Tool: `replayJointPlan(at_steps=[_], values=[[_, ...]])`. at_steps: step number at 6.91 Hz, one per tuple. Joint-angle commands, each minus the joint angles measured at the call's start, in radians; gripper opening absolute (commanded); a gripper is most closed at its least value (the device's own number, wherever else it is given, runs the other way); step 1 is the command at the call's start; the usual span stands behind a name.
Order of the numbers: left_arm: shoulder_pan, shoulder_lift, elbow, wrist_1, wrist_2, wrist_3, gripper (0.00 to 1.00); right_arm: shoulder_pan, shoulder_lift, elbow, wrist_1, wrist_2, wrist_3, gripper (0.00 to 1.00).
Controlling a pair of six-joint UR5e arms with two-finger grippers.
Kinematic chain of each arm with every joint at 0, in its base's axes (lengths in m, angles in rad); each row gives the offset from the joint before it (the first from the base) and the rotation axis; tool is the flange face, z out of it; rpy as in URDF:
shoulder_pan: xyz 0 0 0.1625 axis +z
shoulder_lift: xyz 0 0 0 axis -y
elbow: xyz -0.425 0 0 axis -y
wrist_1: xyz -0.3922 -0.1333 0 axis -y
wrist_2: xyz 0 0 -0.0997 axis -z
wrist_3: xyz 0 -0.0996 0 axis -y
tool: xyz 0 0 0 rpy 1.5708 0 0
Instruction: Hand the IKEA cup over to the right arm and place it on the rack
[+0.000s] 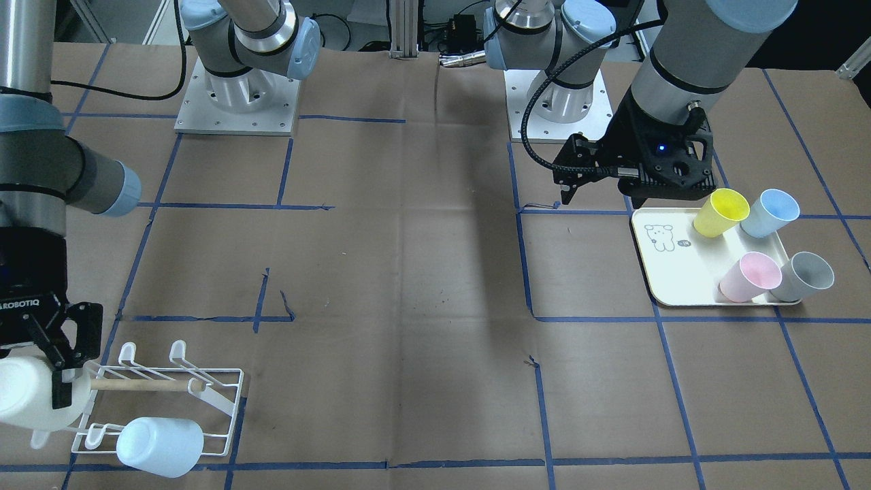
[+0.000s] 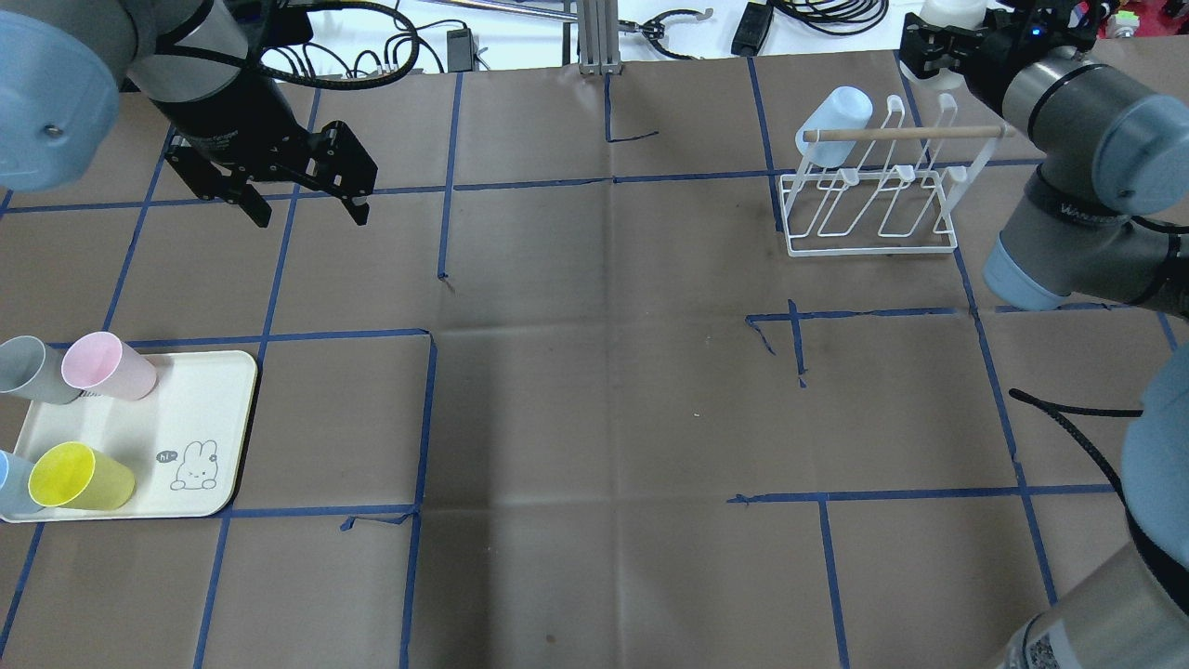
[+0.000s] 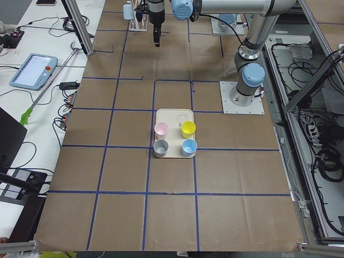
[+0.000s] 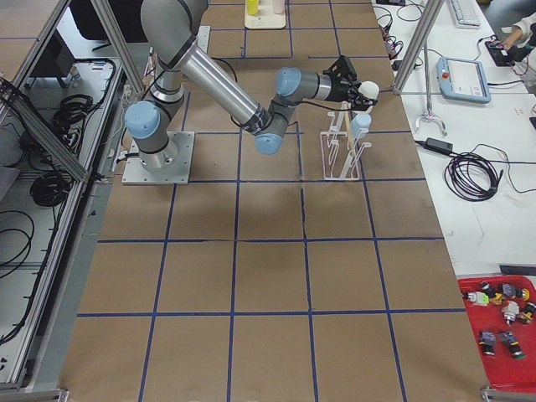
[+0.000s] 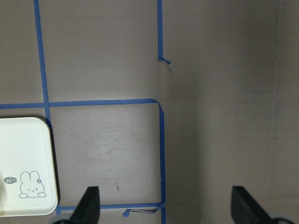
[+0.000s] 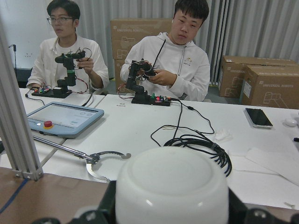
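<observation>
"ROBOTIQ" stands in white letters on the black body of the right end effector (image 1: 51, 381). On the cream tray (image 5: 28, 154), a small speech bubble (image 5: 10, 179) reads "hi~". The cardboard boxes (image 6: 140, 29) beyond the worktop say "UNIVERSAL ROBOTS".

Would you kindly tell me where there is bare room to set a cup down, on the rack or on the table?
The rack has bare prongs beside the pale blue cup, toward the right gripper holding the white cup. The table's middle, between rack and tray, is bare. The tray is crowded with four cups, except its bunny corner.
</observation>
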Motion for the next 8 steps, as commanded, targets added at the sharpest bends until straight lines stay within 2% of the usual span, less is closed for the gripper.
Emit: replayJointPlan(at_steps=[1,4,8], values=[[-0.002,0.010,-0.007,0.036,0.000,0.009,0.99,-0.022,0.082,-0.070,-0.010,-0.001,-0.020,0.11],[-0.002,0.012,-0.010,0.063,0.009,0.007,0.99,-0.044,0.154,-0.116,-0.038,0.004,-0.017,0.11],[0.004,0.015,-0.011,0.071,0.011,0.010,0.99,-0.046,0.177,-0.088,-0.039,0.005,-0.017,0.11]])
